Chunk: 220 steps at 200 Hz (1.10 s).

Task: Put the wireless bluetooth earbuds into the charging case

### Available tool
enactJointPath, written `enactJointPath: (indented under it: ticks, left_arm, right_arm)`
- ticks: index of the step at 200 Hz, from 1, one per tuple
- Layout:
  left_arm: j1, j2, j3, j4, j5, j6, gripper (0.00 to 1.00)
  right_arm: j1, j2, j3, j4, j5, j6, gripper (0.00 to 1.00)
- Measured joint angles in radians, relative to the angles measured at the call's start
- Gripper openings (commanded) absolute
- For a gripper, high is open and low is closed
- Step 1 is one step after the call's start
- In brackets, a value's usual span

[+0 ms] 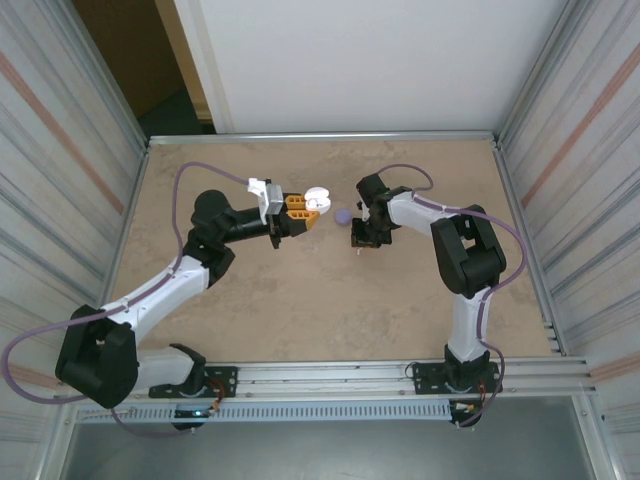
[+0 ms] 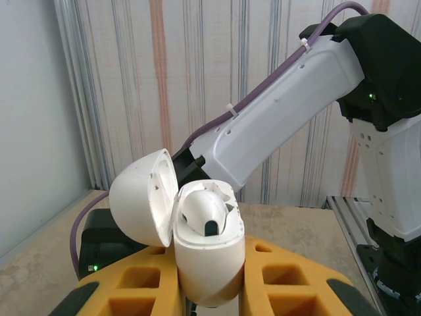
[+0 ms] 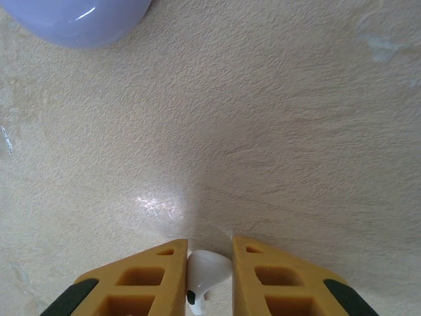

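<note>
Pinching the white case (image 2: 197,247) tight in the left gripper (image 2: 210,280), lid open, with one white earbud (image 2: 202,209) sitting inside. Squeezing the other white earbud (image 3: 209,268) in the right gripper (image 3: 209,260), down by the table (image 3: 296,131), near a purple case (image 3: 85,20).

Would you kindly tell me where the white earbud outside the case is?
In the right wrist view, bottom centre, the white earbud sits pinched between the right gripper's jaws over the table, with the purple case ahead at upper left.
</note>
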Motion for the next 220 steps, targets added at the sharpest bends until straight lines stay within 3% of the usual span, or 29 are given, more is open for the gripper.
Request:
enactJointPath:
  ticks: [86, 220]
  left_arm:
    - [0.0, -0.008, 0.0, -0.003, -0.011, 0.0, 0.0]
    - [0.0, -0.008, -0.013, 0.009, -0.041, 0.0, 0.0]
  right_arm:
    - [0.003, -0.04, -0.008, 0.001, 0.0, 0.0, 0.2]
    - [0.05, -0.434, -0.056, -0.03, 0.048, -0.004, 0.19]
